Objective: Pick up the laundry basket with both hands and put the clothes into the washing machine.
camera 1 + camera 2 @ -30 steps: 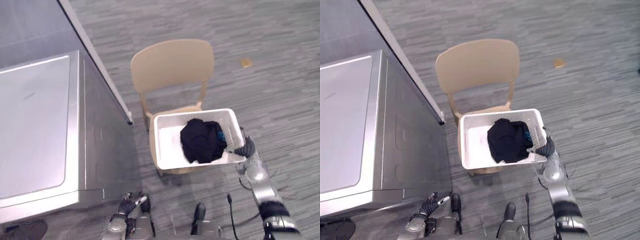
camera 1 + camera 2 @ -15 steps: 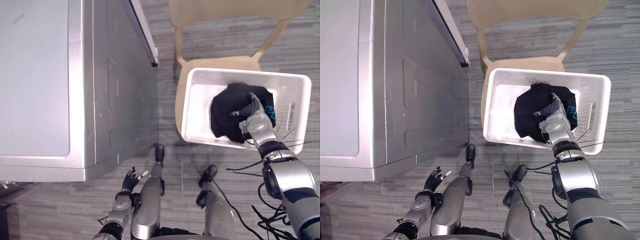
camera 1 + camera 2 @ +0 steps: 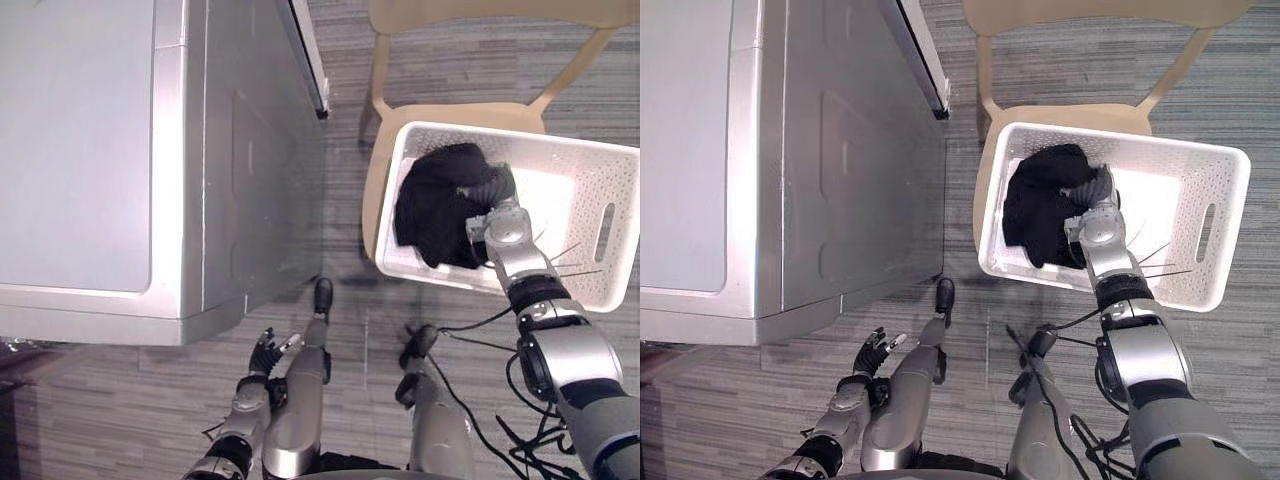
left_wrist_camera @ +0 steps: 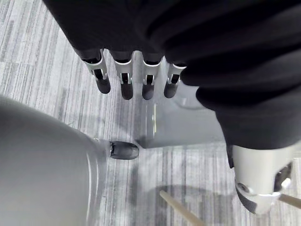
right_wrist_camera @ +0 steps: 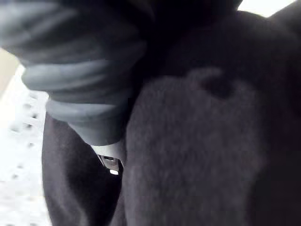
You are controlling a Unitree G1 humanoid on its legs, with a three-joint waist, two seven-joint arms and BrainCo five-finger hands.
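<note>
Basket (image 3: 575, 190) on chair (image 3: 372, 200), grey carpet (image 3: 420, 50); right hand (image 3: 503, 228) fingers clutch clothes (image 3: 430, 205); left hand (image 3: 263, 357) fingers (image 4: 124, 80) spread.

Right hand (image 5: 87, 70) amid black clothes (image 5: 197, 141)

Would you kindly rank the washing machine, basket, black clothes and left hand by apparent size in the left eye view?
Largest first:
1. washing machine
2. basket
3. black clothes
4. left hand
</note>
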